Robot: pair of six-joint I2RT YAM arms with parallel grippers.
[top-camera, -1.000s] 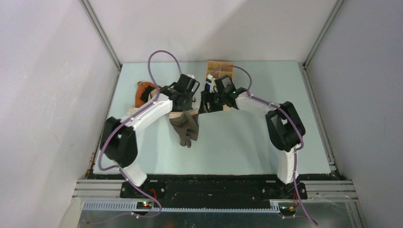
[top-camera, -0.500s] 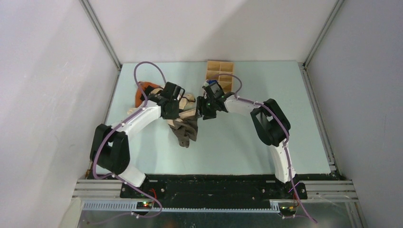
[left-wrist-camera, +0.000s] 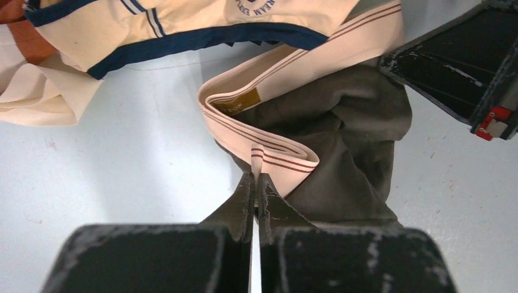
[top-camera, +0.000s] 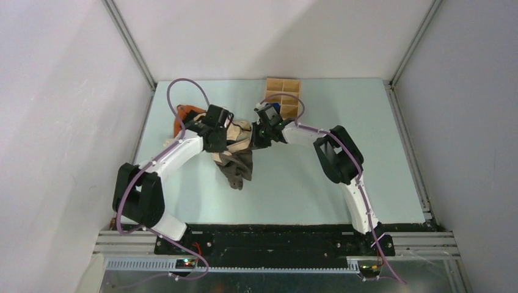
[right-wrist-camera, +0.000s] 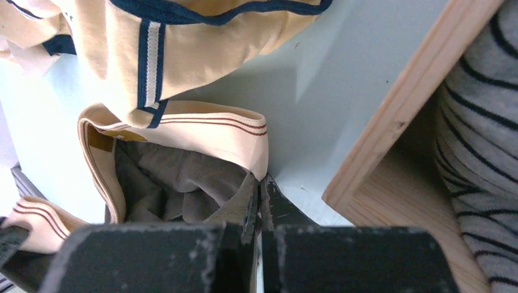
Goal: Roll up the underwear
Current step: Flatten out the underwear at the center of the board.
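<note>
Underwear [top-camera: 237,165] lies bunched mid-table, legs trailing toward 6 o'clock, waistband [left-wrist-camera: 269,152] at its 12 o'clock end. Left gripper [left-wrist-camera: 255,180] is pressed together on a waistband fold. Right gripper [right-wrist-camera: 258,183] pinches the waistband's other corner, at 3 o'clock of the left.

A second ago the right jaws stood spread and both wrists sat further toward 12 o'clock. The wooden box [top-camera: 283,97] was then half hidden by the right arm and is now mostly in view.

Cream-and-orange garment [top-camera: 182,119] at 10 o'clock of the underwear, overlapping the waistband. Striped grey roll [right-wrist-camera: 482,152] in a box compartment.

Pale green table [top-camera: 317,183], plain white walls [top-camera: 256,36], metal frame posts [top-camera: 131,46].
</note>
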